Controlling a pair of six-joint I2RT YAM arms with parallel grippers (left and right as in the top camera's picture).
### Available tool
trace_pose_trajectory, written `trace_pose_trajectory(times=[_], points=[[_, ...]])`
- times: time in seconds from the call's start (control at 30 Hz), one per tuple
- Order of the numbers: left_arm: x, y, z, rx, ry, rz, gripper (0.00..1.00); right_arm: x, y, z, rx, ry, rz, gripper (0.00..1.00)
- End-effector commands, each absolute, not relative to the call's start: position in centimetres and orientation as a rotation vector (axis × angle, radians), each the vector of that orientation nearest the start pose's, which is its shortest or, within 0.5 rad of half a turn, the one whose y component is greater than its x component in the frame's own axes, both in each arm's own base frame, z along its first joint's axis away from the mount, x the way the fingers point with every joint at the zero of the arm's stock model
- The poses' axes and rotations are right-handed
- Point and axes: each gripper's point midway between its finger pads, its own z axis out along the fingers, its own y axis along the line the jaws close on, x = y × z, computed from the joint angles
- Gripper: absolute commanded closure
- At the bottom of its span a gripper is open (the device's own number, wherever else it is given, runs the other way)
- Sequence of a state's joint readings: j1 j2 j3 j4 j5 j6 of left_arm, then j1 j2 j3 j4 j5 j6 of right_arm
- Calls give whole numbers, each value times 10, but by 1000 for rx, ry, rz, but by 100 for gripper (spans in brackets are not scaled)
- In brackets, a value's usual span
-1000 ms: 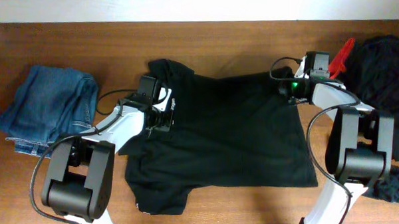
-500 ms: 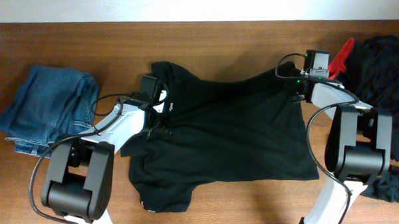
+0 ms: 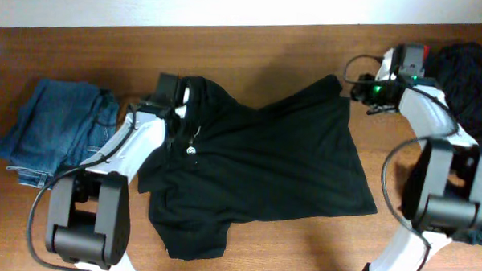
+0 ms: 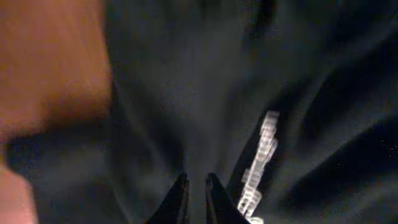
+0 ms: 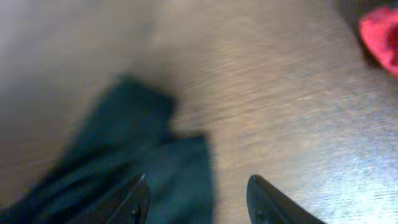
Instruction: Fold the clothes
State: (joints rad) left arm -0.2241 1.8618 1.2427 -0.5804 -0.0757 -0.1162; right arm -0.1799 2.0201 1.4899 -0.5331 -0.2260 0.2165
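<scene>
The big black short-sleeved shirt (image 3: 264,168) lies in the middle of the brown wooden counter (image 3: 268,52). It is open but not smooth. I think the step now is to lay it flat before the first fold.

To do this well, both top corners should be pulled away from each other gently and by the same amount. The top edge dips in the middle, so it needs to be made straight. The lumpy part at 7 o'clock on the shirt should be spread out too. Then the fold will be neat.

The left gripper (image 3: 184,97) is at 10 o'clock on the shirt, by the neck. In the left wrist view its jaws are almost together, with only a thin gap. Under them are black cloth and the white lettering (image 4: 261,162). The picture is blurry, so I cannot tell if any cloth is pinched.

The right gripper (image 3: 363,90) is at 1 o'clock on the shirt, just beside the corner. Its jaws are wide apart and hold nothing. Bare wood shows between them, and the shirt corner lies by one finger.

The folded blue denim jeans (image 3: 56,133) sit at 9 o'clock. A heap of more black cloth (image 3: 468,79) sits at 2 o'clock.
</scene>
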Motion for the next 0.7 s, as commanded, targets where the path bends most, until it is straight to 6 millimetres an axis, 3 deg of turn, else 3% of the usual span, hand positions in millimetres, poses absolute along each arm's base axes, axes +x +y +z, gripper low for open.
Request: trace_pose_trajectory(times=[0.0,0.13,0.23,0.4,0.57,0.6,0.67], points=[[444,-83,92,130,2593,11,89,490,-6,122,292,2542,451,49],[458,-101,100,246,2516,-78,88,444,42,101,243,2761,537,53],[463,-102,93,304,2505,-60,88,409,82,95,108,2898,609,53],[478,-106,63,319,2505,-71,88,362,148,88,-259,3027,567,52],[486,-124,32,392,2500,-181,89,324,186,75,-580,3069,434,53],[485,-124,18,394,2520,-180,91,310,198,69,-679,3072,429,55],[484,-125,7,397,2539,-180,93,296,206,59,-758,3079,386,62]])
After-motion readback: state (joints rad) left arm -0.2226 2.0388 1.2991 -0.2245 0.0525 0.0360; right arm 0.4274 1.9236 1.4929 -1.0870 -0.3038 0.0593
